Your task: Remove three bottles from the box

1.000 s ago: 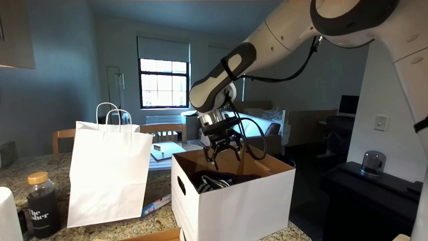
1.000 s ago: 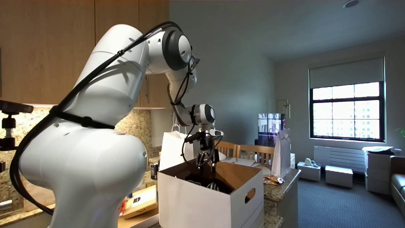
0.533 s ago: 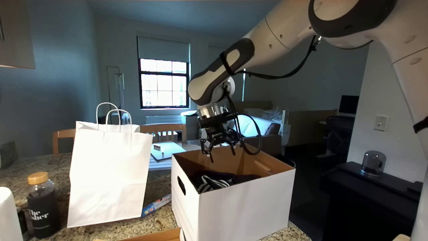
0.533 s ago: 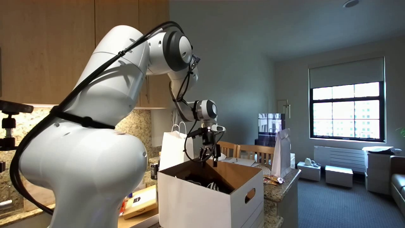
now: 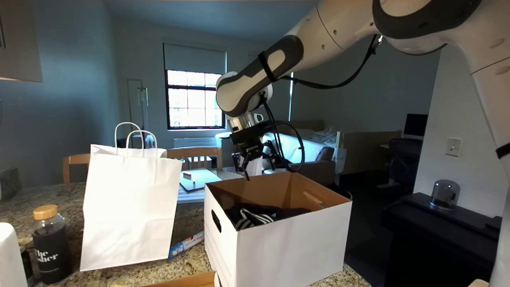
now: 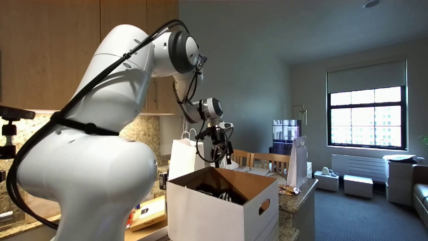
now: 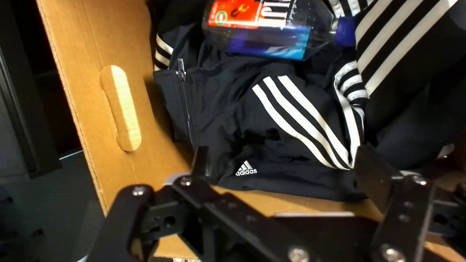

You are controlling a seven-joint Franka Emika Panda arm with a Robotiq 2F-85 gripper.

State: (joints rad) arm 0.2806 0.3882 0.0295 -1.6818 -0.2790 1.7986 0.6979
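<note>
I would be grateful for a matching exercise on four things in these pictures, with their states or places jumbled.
1. Blue-capped bottle
2. Cardboard box
3. Gripper
4. Loop-handled paper bag

A. Open, holding nothing
B. White, upright on the counter
C. White outside, brown inside
D. Lying on dark striped clothing

Pairs: 1-D; 2-C; 3-A; 4-B.

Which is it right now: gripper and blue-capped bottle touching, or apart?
Apart. The wrist view shows it: a stretch of dark striped clothing is visible between the open gripper and the blue-capped bottle.
</note>
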